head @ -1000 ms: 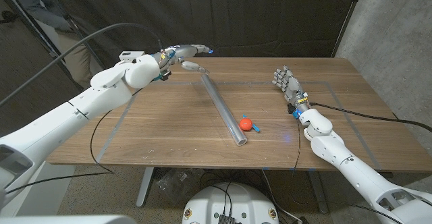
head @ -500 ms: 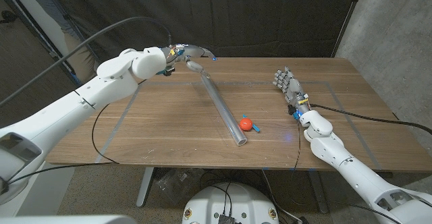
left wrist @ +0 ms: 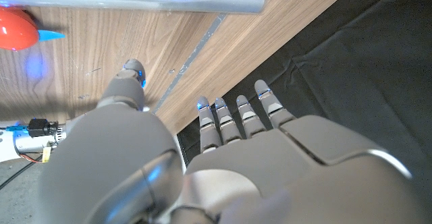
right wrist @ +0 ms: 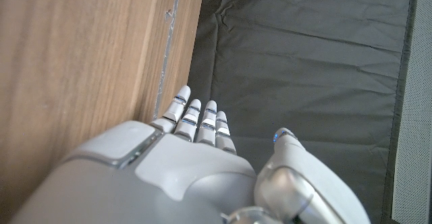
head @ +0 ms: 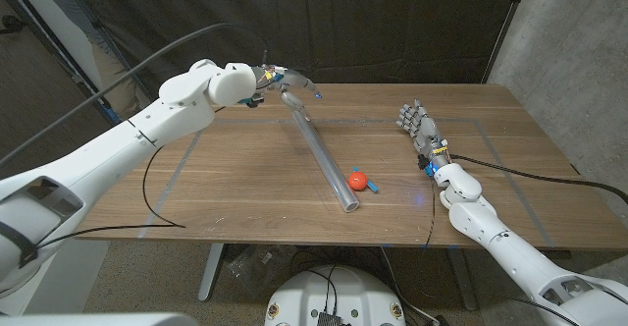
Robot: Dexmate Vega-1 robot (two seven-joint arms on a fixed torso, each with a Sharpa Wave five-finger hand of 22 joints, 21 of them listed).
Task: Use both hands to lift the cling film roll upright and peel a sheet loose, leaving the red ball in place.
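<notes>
Table: We see a wooden table [head: 245,184] filling the middle of the head view, with a dark curtain [head: 392,27] behind it across the top of the frame.
Cling film roll: The cling film roll [head: 323,155] lies flat as a long silvery tube, running from upper centre down toward the lower centre of the frame.
Red ball: The red ball [head: 357,181] sits on the table just right of the roll's lower end, close beside it; we cannot tell whether they touch.
Left hand: Our left hand [head: 283,82] is at the upper centre, at the upper end of the roll. In the left wrist view its fingers [left wrist: 233,116] are stretched out straight with nothing between them, and they point out past the table edge. Whether any part of it touches the roll is unclear to us.
Right hand: Our right hand [head: 416,124] stands on the right side of the table, well apart from the roll. Its fingers are extended, close together and holding nothing, as the right wrist view also shows.
Cable: A dark cable [head: 147,193] loops over the left part of the table.
</notes>
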